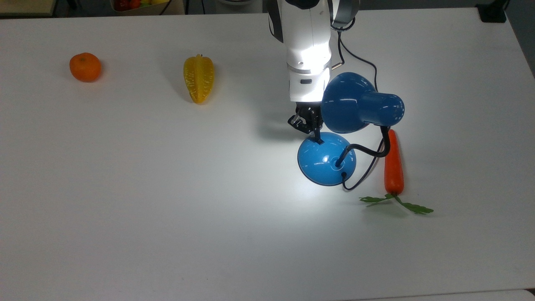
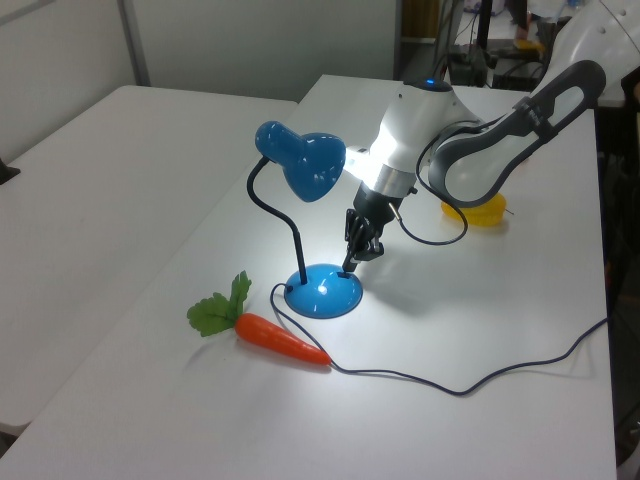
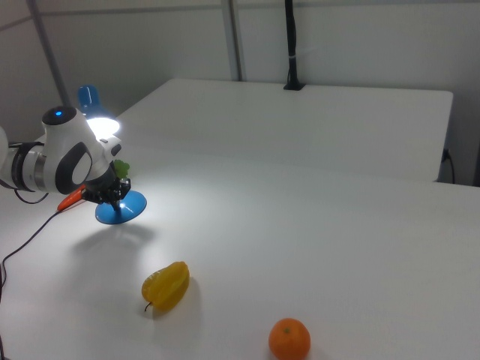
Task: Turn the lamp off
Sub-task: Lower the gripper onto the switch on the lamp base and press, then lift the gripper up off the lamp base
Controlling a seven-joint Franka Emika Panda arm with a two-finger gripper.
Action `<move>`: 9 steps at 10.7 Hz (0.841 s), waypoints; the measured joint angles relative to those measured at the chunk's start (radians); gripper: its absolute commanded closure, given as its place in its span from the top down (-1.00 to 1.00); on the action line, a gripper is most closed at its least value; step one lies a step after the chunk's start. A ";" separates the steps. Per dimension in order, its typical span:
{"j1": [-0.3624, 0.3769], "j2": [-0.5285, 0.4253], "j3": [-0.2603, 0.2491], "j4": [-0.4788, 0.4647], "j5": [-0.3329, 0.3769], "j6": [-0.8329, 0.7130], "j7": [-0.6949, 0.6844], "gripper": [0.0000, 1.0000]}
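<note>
The claw [image 1: 314, 133], fingers pressed together, points down onto the lamp [image 1: 327, 159] base at its switch, on the side nearest the arm, tip touching; light is on.
</note>
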 measured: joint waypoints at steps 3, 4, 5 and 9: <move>0.000 0.004 0.005 -0.001 0.000 0.021 0.002 -1.00; 0.000 0.009 0.006 -0.001 0.000 0.022 0.002 -1.00; 0.000 0.011 0.006 -0.001 0.000 0.023 0.002 -1.00; 0.000 0.014 0.006 -0.001 0.000 0.024 0.002 -1.00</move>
